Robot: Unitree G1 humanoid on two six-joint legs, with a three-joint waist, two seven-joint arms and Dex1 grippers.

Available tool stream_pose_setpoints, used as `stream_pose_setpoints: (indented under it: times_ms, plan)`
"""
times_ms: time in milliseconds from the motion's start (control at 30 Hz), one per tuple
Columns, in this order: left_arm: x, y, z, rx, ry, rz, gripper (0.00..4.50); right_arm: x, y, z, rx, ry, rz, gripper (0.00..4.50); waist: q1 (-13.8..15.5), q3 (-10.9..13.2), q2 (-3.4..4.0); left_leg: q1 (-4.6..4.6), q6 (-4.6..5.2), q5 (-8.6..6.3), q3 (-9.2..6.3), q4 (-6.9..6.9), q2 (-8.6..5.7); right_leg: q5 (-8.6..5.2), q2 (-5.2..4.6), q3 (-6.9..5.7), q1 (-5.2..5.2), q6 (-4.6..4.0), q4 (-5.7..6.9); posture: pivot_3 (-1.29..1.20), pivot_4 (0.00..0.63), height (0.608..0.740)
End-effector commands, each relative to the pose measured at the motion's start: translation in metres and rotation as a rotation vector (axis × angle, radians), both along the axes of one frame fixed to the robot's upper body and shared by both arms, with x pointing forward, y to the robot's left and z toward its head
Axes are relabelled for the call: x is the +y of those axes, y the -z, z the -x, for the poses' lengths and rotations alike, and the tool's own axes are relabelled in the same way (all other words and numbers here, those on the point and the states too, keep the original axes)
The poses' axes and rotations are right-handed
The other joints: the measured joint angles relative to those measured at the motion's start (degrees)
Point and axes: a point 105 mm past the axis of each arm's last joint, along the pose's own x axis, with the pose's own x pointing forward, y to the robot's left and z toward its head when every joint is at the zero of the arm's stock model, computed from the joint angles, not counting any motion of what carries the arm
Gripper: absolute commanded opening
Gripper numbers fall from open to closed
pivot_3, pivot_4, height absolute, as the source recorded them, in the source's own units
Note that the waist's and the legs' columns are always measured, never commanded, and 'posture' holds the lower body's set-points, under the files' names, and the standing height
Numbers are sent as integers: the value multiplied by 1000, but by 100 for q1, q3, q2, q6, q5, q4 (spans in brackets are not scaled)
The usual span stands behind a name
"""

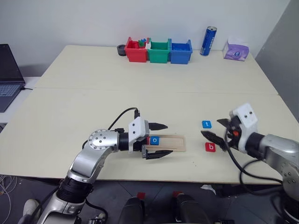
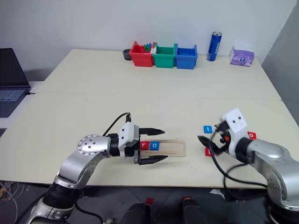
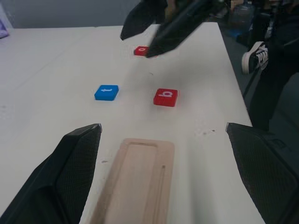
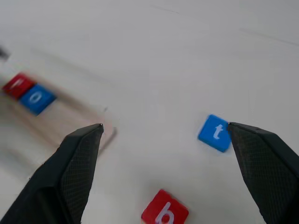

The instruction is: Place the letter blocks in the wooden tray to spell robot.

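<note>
My arms are brushed silver with round studded joint caps and black wrist collars. Left gripper (image 1: 157,140) and right gripper (image 1: 214,130) have tapered black textured fingers on white housings (right one shows two screws). Black cables loop off both wrists.

r tile (image 2: 145,145) and o tile (image 2: 154,145) in wooden tray (image 2: 175,148), left end; t tile (image 2: 208,129), b tile (image 1: 210,147) on table right of tray

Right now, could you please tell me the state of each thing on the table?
Wooden tray: holds two tiles, rest bare.
Red r tile: in tray.
Blue o tile: in tray beside r.
Red b tile: loose on table.
Blue t tile: loose on table.
Red o tile: loose on table.
Left gripper: open, astride tray.
Right gripper: open, empty.
</note>
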Motion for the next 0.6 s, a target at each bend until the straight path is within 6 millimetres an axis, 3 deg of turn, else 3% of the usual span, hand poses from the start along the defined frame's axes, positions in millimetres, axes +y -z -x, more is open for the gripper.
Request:
stream_pose_setpoints:
  times_ms: [33, 267, 600]
  plan:
    - [-5, -5, 6, -32, 55, 7, 4500, -7, 7, 2, -84, -205, 63, 4470, -22, 1, 1, 1, 2, -1, 10, 2, -2, 0, -2, 1, -1, 1, 0, 0, 150, 740]
    - [-8, -1, 11, -45, 113, -16, 4500, -23, 33, -12, -125, -352, 192, 4470, -71, 7, -3, 33, 3, -1, 24, 8, -1, 4, 0, 12, 6, 9, 28, 0, 150, 740]
    - [-10, -2, 8, -54, 124, -17, 4500, -17, 54, -19, -97, -439, 217, 4470, -18, 9, 1, 40, 2, -1, 24, 9, -1, 4, 0, 16, 11, 8, 33, 0, 150, 740]
